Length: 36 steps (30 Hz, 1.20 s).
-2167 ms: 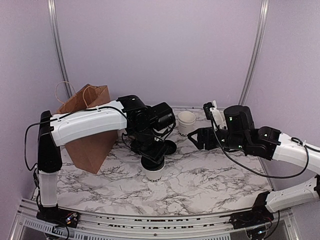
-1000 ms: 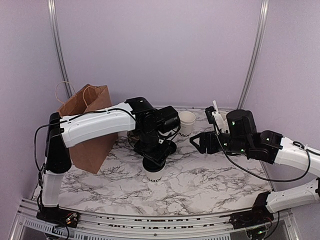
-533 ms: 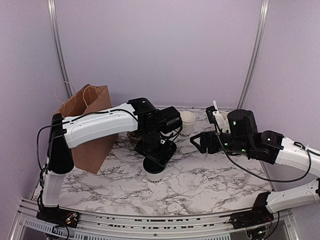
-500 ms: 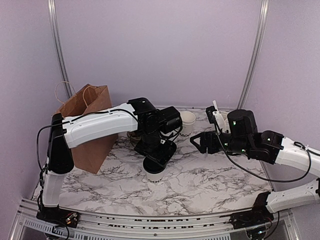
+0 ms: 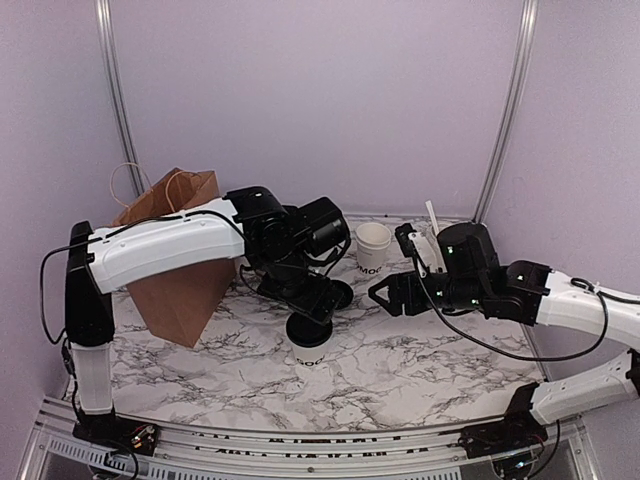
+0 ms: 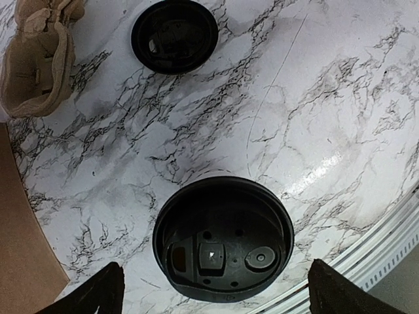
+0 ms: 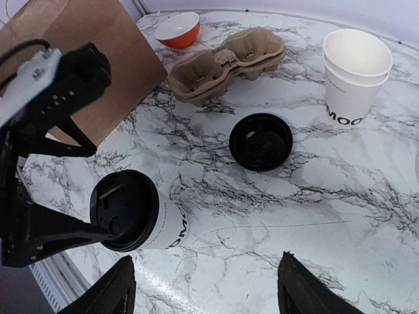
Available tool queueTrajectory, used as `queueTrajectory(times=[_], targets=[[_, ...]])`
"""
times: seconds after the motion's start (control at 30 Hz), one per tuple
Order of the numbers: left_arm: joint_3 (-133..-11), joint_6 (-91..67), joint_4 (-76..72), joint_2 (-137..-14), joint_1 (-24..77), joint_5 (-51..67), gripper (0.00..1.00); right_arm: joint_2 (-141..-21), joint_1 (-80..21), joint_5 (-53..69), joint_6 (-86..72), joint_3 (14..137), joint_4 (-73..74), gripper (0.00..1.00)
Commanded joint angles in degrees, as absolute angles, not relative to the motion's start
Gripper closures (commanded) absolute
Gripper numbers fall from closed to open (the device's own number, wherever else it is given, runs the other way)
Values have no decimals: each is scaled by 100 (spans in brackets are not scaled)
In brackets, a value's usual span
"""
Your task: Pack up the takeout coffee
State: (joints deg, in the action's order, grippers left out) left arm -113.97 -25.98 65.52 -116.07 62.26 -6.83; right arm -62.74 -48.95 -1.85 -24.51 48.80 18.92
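Left wrist view looks straight down on the coffee cup (image 6: 222, 239), whose black lid fills the lower middle of the frame. The left claw (image 6: 215, 278) is spread wide, with one finger at each lower corner, and neither touches the lid. The cup stands upright on the marble desk (image 6: 340, 98). A loose black lid (image 6: 174, 35) lies at the top and a cardboard cup carrier (image 6: 39, 59) in the upper left. Right wrist view shows the right claw (image 7: 206, 261) spread and holding nothing, with stacked white cups (image 7: 353, 75) in the upper right.
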Motion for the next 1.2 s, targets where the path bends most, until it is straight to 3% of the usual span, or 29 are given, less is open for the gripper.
queueTrajectory(times=[0.0, 0.27, 0.43, 1.17], targets=[[-10566, -2858, 5572, -10784, 6211, -876, 1, -6590, -4883, 218, -2571, 5094, 1649, 28], [-8206, -3336, 3641, -9521, 5858, -627, 1, -7424, -4878, 772, -2789, 5223, 1257, 29], [-7480, -3450, 2773, -9277, 5687, -491, 2, -7819, -4882, 963, -2933, 5322, 1111, 29], [-6719, -3444, 1982, -9336, 5568, -290, 2, -8382, -4936, 1292, -3426, 5316, 867, 30]])
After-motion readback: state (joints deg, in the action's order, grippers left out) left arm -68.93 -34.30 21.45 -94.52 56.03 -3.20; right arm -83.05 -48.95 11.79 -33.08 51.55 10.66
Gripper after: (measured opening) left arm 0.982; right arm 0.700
